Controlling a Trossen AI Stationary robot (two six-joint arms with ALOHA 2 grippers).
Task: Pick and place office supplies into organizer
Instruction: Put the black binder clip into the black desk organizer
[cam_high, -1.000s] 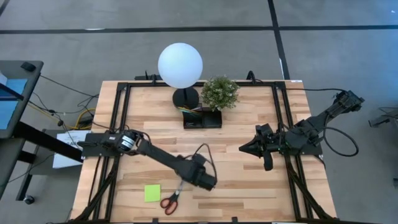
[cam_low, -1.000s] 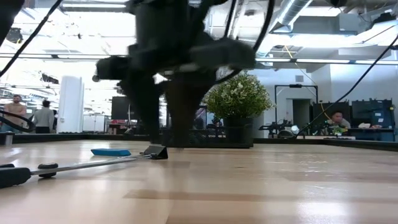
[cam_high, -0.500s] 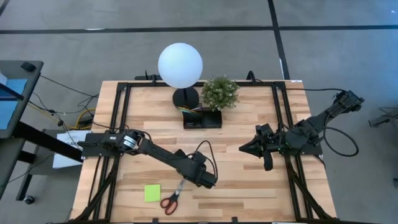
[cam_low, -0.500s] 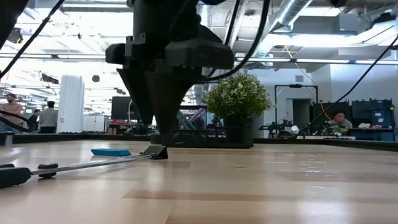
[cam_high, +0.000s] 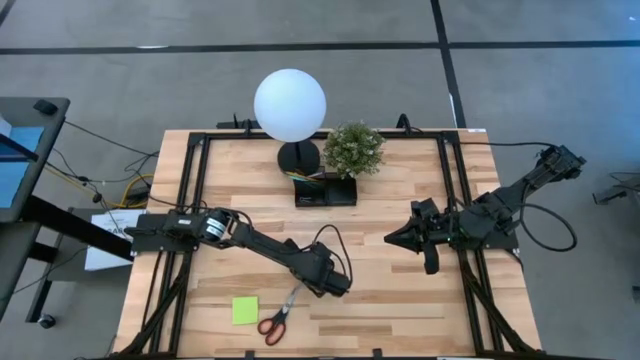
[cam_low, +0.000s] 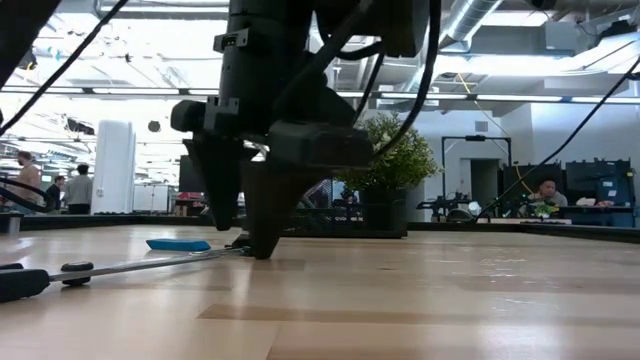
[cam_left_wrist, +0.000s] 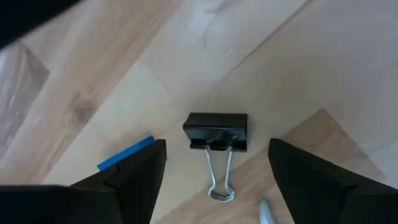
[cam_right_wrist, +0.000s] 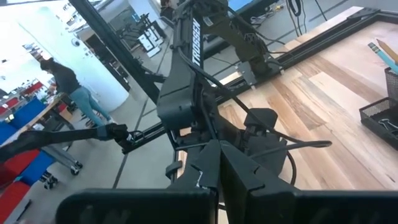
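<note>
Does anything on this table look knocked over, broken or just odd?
Nothing looks spilled or broken. The lamp, potted plant and black organizer stand upright at the far edge. The loose items, red-handled scissors, green sticky pad, blue eraser and binder clip, lie flat near the open left gripper.

The left gripper (cam_left_wrist: 214, 180) points down at the wooden table (cam_left_wrist: 298, 68), its two dark fingers (cam_left_wrist: 134, 177) standing wide apart at the lower left and lower right of the frame. Between them, just below the middle of the frame, lies a black binder clip (cam_left_wrist: 216, 134) with its silver wire handles pointing toward the bottom edge. Neither finger touches it. A small blue eraser (cam_left_wrist: 124, 154) lies to the lower left of the clip, beside the left-hand finger. A bit of grey metal (cam_left_wrist: 266, 213) shows at the bottom edge.
</note>
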